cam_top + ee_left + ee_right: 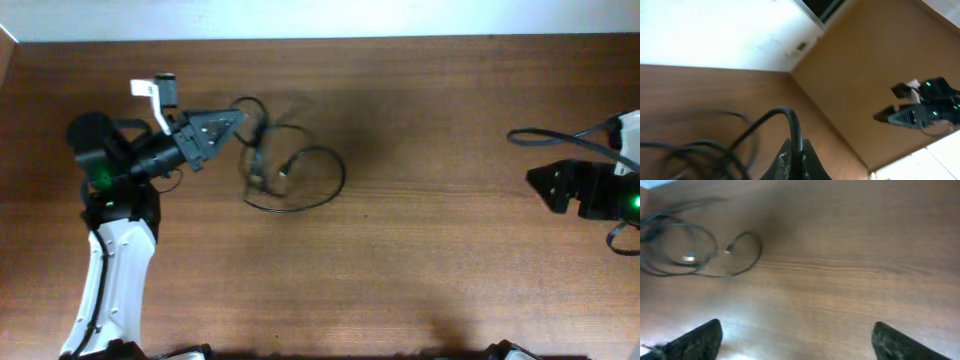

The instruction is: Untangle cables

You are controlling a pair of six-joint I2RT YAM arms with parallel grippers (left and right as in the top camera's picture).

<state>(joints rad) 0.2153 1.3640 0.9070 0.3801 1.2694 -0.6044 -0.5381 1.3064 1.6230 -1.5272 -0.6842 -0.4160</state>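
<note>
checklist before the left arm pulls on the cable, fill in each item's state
1. Left gripper has the cable: ok, the left wrist view shows it pinched between the fingers.
2. Grip is on a free end: not ok, it holds a bend mid-cable.
3. Right gripper is ready to help: not ok, it is open but far from the tangle.
4. Loops are separated: not ok, they overlap beside the left gripper.
5. A plug is in sight: ok, it lies inside the big loop.
6. Number of cables is known: cannot tell, the strands are blurred.
</note>
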